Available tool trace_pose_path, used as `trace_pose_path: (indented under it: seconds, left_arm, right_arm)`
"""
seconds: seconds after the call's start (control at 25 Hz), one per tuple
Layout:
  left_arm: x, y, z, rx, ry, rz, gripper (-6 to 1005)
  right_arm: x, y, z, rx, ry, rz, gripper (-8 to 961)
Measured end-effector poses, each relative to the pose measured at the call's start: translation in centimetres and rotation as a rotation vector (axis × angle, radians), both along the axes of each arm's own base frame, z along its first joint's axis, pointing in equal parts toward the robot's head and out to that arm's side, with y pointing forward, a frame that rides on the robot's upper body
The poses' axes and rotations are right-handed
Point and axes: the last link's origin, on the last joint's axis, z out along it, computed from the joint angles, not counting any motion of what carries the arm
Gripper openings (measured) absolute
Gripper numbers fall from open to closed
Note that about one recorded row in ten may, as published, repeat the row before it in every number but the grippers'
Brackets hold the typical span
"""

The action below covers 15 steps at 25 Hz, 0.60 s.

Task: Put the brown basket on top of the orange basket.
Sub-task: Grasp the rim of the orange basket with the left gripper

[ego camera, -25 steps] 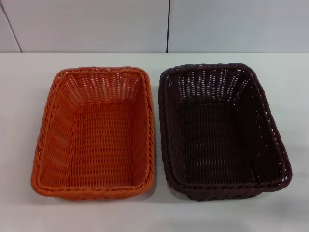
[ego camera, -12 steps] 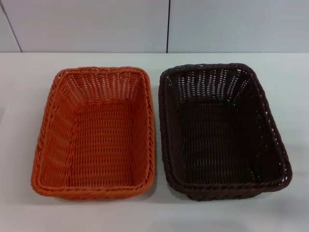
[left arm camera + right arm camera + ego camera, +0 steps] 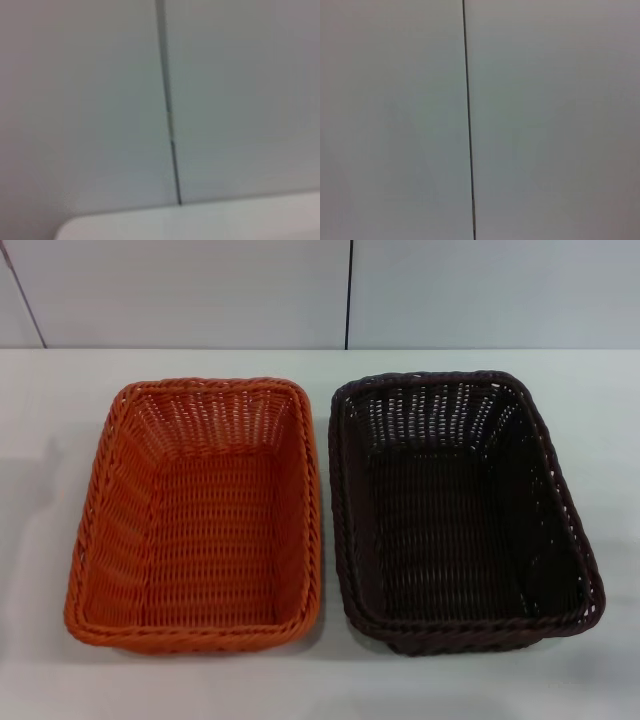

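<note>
The orange basket sits on the white table at the left in the head view. The brown basket sits right beside it on the right, their long rims almost touching. Both stand upright and are empty. Neither gripper shows in any view. The left wrist view holds only the wall and a corner of the table. The right wrist view holds only the wall.
A pale wall with a dark vertical seam stands behind the table's far edge. A seam also shows in the left wrist view and the right wrist view.
The baskets have not moved. A faint shadow at the left edge of the table has shifted slightly.
</note>
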Motion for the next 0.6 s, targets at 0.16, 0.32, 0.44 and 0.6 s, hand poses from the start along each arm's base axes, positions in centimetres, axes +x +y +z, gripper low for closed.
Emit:
trace_pose_path:
  seconds: [0.16,0.32,0.44,0.6]
  left_arm:
    - [2.5,-0.1,-1.1,-0.154,0.018,0.039,832]
    - [3.9,0.2,-2.0,-0.239,0.009,0.057,832]
    - [4.7,0.2,-2.7,-0.285,0.009,0.059,832]
    - [5.3,0.1,-3.8,-0.332,0.008,0.054,833]
  right_arm:
    - [0.0,0.0,-0.1,-0.004,0.001,-0.002,810]
    - [0.2,0.1,-0.2,-0.016,0.004,-0.011,810]
    - [0.2,0.1,-0.3,-0.020,0.005,-0.013,809]
    - [0.4,0.0,-0.3,-0.021,0.002,-0.020,809]
